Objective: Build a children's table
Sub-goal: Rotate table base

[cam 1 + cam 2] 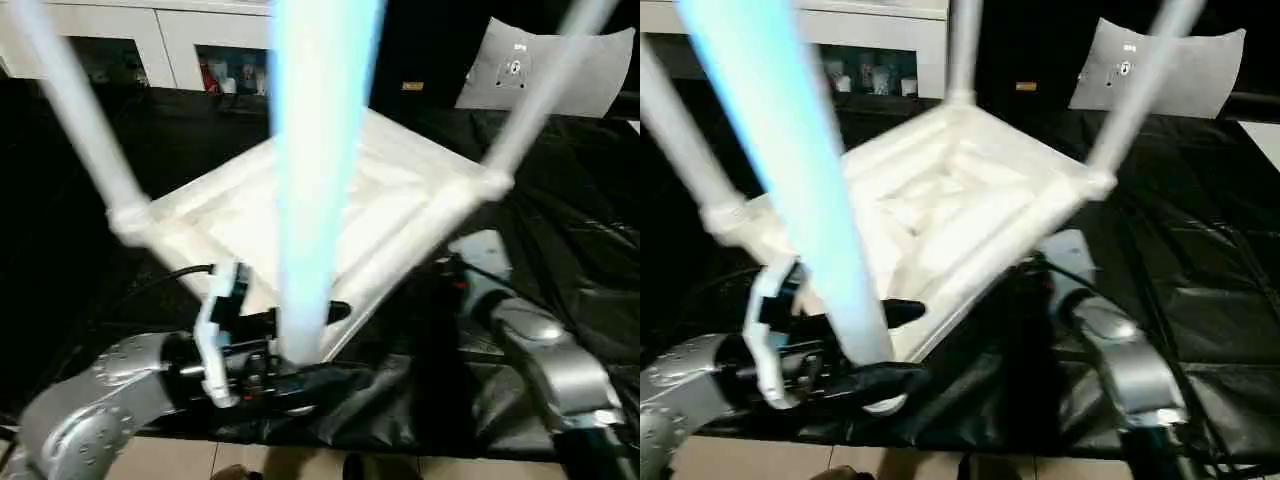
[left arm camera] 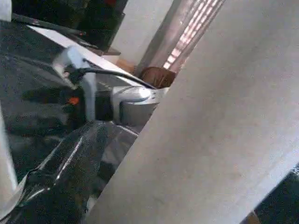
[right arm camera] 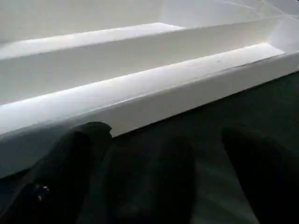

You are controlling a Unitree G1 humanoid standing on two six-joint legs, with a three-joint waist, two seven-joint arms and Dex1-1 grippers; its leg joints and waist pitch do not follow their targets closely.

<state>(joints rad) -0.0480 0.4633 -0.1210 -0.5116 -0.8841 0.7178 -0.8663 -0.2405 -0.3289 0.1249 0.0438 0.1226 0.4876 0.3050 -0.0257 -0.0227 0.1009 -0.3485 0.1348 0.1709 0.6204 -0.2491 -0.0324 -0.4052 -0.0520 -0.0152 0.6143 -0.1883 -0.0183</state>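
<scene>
Four legs stand up from the children's table [image 1: 330, 200], which lies top-down on the black-draped bench [image 1: 570, 250], one leg per corner socket. Head views: the near leg [image 1: 320, 150] rises close to the camera; the left hand [image 1: 285, 345] has its black fingers wide apart on either side of that leg's base at the near corner, and contact cannot be confirmed. The right forearm [image 1: 540, 355] reaches in beside the tabletop's right-hand edge. The far-right leg [image 1: 1135, 90] and left leg [image 1: 680, 140] lean outward slightly.

Left wrist view: the near leg [image 2: 210, 121] passes diagonally close by, a smooth white tapered surface; beyond it lie the right arm's wrist [image 2: 126, 100] and the crinkled black cover [image 2: 51, 154].

Right wrist view: the right hand [image 3: 163, 177] is spread wide and empty, its fingers [image 3: 60, 172] poised just short of the tabletop rim [image 3: 154, 105], with ribs visible behind.

Handling, as judged: hollow moulded plastic, light and stiff, with a slick surface. The legs offer long levers but may strain or unscrew at the sockets; the ribbed rim gives the firmer purchase for lifting or turning.
</scene>
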